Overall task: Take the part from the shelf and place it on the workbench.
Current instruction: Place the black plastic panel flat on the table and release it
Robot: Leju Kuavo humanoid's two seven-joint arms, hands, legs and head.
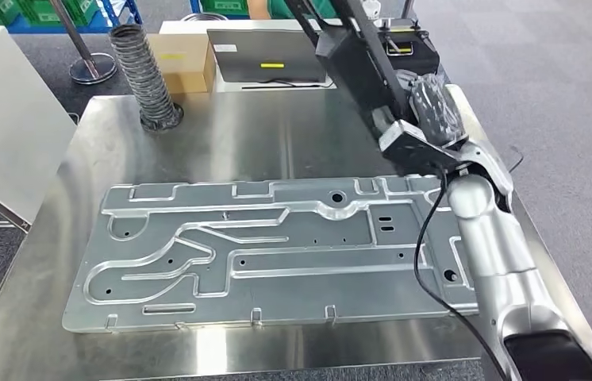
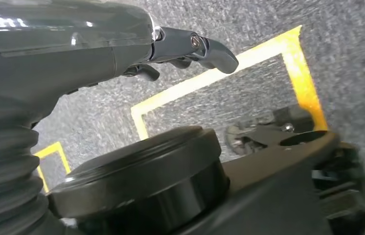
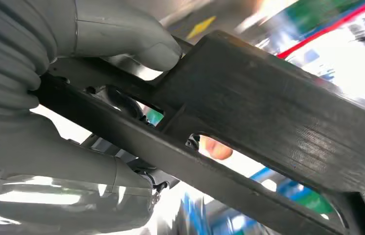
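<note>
Since the right hand [image 1: 428, 107] already has its fingers wrapped around the black part [image 1: 360, 55], the question is mostly how that thing behaves on the way down. The part is up in the air over the far right side of the steel table [image 1: 221, 135], not touching it, angled away from the robot. From the right wrist view it looks like a rigid black frame [image 3: 268, 98] with cut-out slots and a layered, printed-looking texture, so probably stiff and fairly light for its size, not something that flexes or squashes. The thumb [image 3: 136, 44] presses on one face while the other fingers close from the opposite side across a bar, which seems like a sensible spot to hold. It's long though, and held near one end, so it could well swing or twist in the grip.

A big stamped metal plate [image 1: 261, 254] covers most of the table, so it would likely land on or beside that.

The left hand [image 2: 190, 46] hangs over grey carpet with yellow tape lines [image 2: 288, 54], holding nothing, fingers loosely curled but apart.
</note>
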